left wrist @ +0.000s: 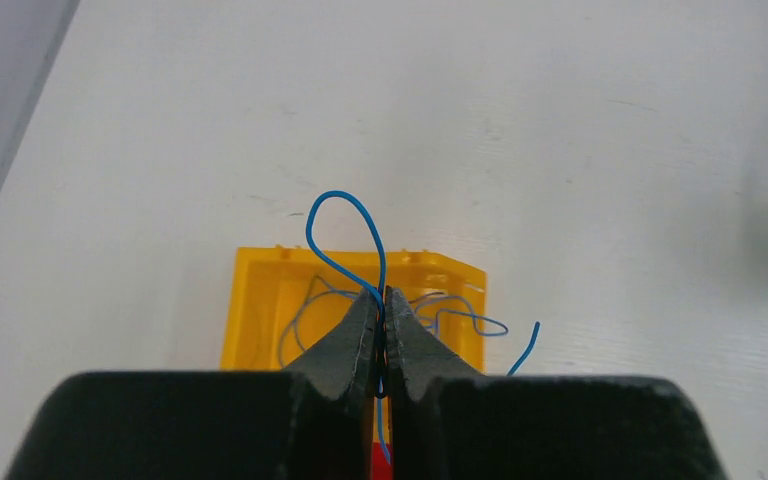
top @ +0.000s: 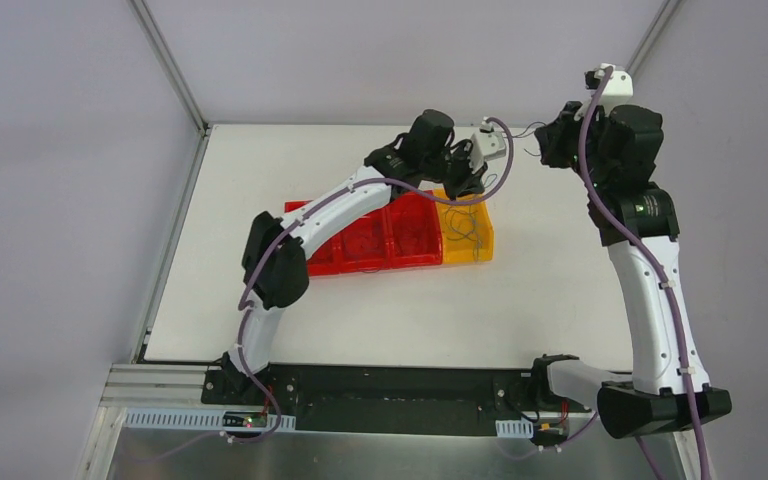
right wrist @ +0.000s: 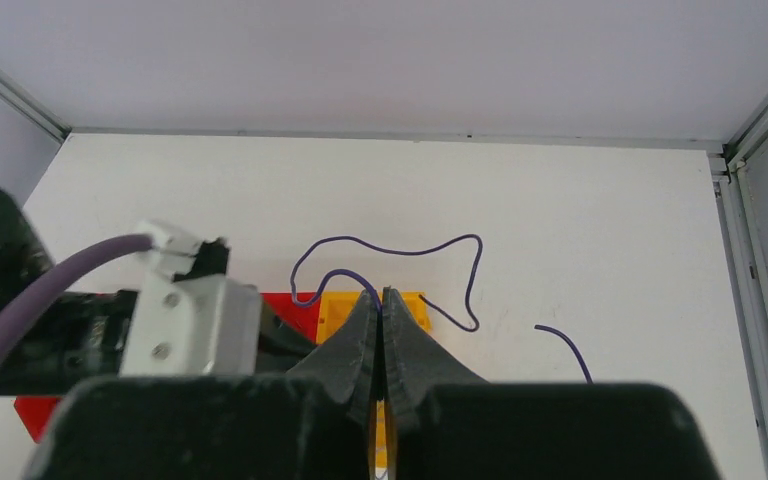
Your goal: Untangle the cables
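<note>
- The left hand [left wrist: 384, 292] has its fingers pressed together on a blue strand [left wrist: 309, 228]. The strand rises past the fingertips in a single open loop.
- The right hand [right wrist: 381, 292] is likewise clamped, on a violet strand [right wrist: 400, 251] that arcs up and across before dropping to a free end.
- The rest of the cables [left wrist: 295, 318] lie loosely looped in the yellow bin [left wrist: 248, 300], directly under the left hand. One blue end hangs out past the bin's right side.
- From above, both hands are raised near the far side of the counter [top: 380, 320]. The left is over the yellow bin beside the red bins [top: 375, 266], and the right is off to its right.
- I cannot tell whether the two hands hold one strand or two separate ones.
- The step in hand looks like drawing a held strand free of the clump.
- To do it well, move the hands apart slowly and level, watching the loops in the bin.
- If the whole clump lifts with the strand, stop and ease back rather than tighten a knot.
- Keep both grips firm, since wire this thin probably slips easily between flat fingers.
- Pull away from the bin wall so nothing catches on its rim.
</note>
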